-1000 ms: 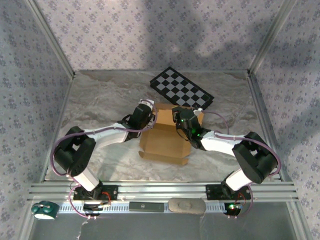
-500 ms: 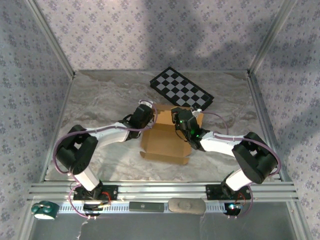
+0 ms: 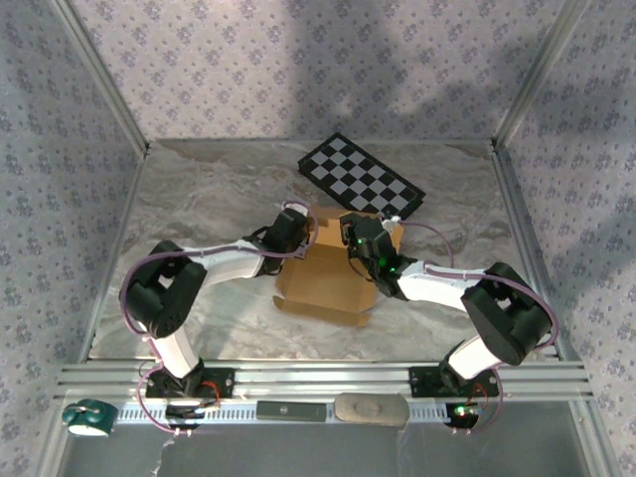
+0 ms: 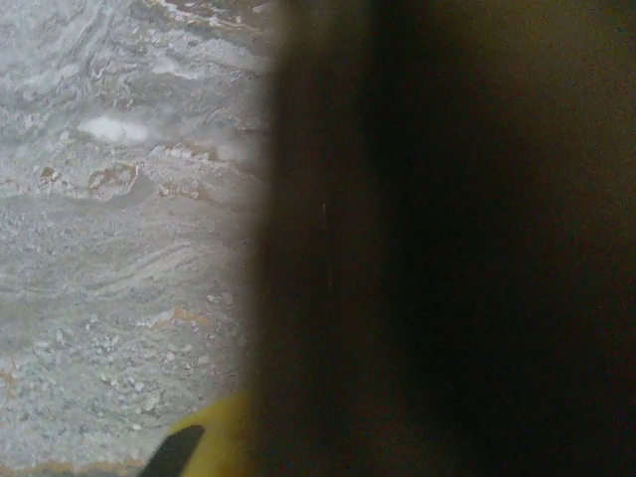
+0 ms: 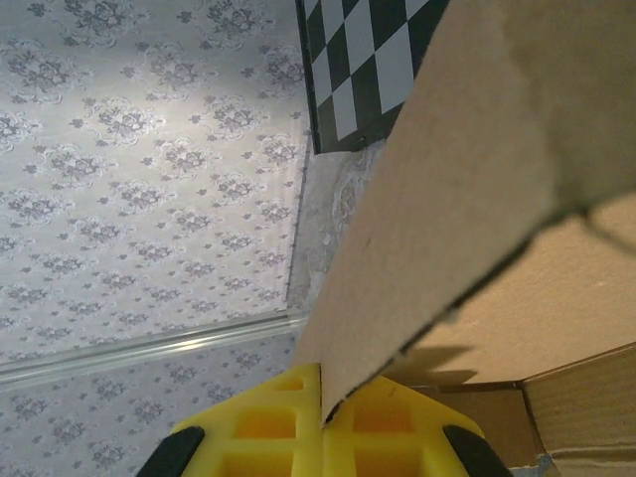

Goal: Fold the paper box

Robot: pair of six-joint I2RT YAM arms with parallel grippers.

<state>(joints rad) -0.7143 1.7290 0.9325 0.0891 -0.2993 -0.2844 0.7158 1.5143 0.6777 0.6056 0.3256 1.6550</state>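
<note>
The tan-brown cardboard paper box [image 3: 328, 283] lies with its long axis near-to-far. The right gripper [image 5: 323, 412] pinches a raised flap. The left gripper [image 3: 301, 238] is closed at its left wall.

Close to the left wrist camera, the tan-brown cardboard paper box [image 4: 447, 248] is a dark blur hiding the left gripper [image 3: 305, 237] save one yellow finger [image 4: 214, 442], cropped at the bottom edge.

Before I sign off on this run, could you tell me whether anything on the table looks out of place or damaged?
Nothing looks spilled or torn. The checkered board lies askew to the table edges, just behind the half-folded paper box.
</note>
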